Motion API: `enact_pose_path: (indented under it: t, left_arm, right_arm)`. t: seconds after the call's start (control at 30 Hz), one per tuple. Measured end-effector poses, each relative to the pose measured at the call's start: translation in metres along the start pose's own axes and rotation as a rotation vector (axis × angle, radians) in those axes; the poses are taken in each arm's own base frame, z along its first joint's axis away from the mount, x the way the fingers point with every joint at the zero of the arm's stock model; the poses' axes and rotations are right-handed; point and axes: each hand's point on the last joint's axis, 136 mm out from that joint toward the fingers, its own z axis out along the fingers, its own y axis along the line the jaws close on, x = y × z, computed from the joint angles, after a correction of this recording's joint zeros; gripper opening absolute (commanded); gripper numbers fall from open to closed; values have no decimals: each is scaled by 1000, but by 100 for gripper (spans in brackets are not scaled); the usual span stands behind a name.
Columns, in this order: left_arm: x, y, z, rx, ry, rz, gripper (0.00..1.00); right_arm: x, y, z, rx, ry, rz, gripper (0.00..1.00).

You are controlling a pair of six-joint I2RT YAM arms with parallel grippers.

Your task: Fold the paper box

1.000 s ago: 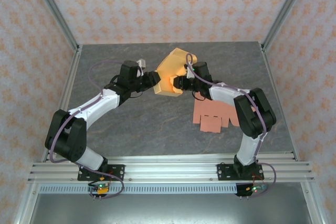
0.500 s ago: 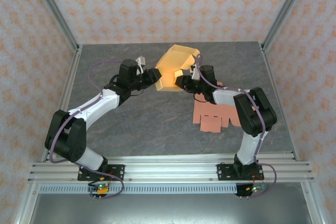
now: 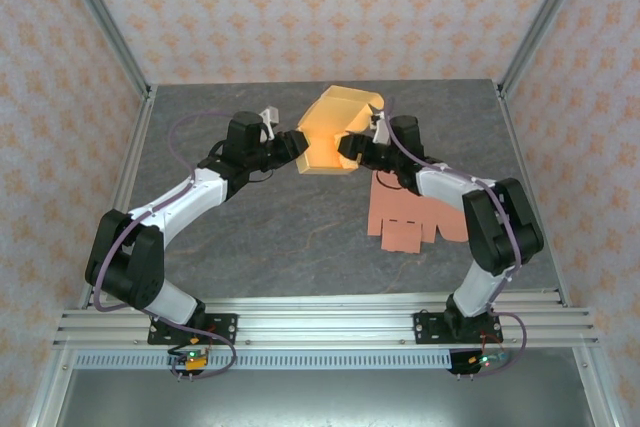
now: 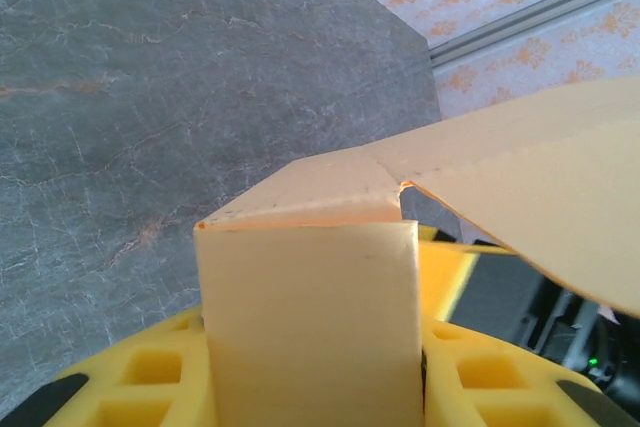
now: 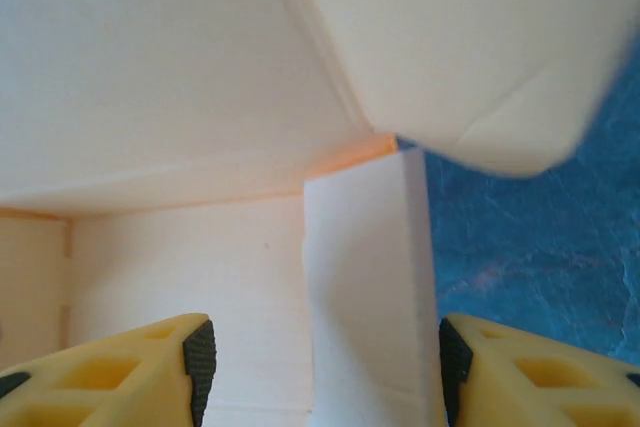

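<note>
The paper box (image 3: 335, 127) is a yellow-orange, partly folded carton held above the back middle of the table. My left gripper (image 3: 299, 146) grips its left side; in the left wrist view a box panel (image 4: 310, 317) fills the gap between the yellow fingers (image 4: 150, 382). My right gripper (image 3: 352, 150) sits at the box's right side with its jaws apart. A narrow flap (image 5: 370, 297) stands between the pads (image 5: 200, 357), close to the right one, with a clear gap on the left. A wide curved flap (image 5: 470, 37) hangs above.
A flat pink cardboard blank (image 3: 405, 217) lies on the grey table (image 3: 260, 237) beneath my right forearm. Aluminium frame posts (image 3: 105, 32) stand at the back corners, and patterned walls close in the sides.
My right gripper has opened, letting go of the flap, and its wrist has drawn a little to the right. The box has tipped back slightly. The left gripper keeps its hold.
</note>
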Motion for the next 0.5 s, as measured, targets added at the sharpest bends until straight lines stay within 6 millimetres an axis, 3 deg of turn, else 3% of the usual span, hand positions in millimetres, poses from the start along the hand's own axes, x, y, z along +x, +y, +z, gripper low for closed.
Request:
enact_pose_path:
  t: [0.13, 0.37, 0.5]
  left_arm:
    - [1, -1, 0, 1, 2, -6, 18]
    - [1, -2, 0, 8, 5, -9, 18]
    - [0, -4, 0, 17, 2, -25, 18]
  right_arm:
    - [-12, -4, -9, -15, -48, 32, 58]
    - [-10, -5, -8, -23, -44, 56, 50]
    - [2, -15, 1, 5, -4, 51, 46]
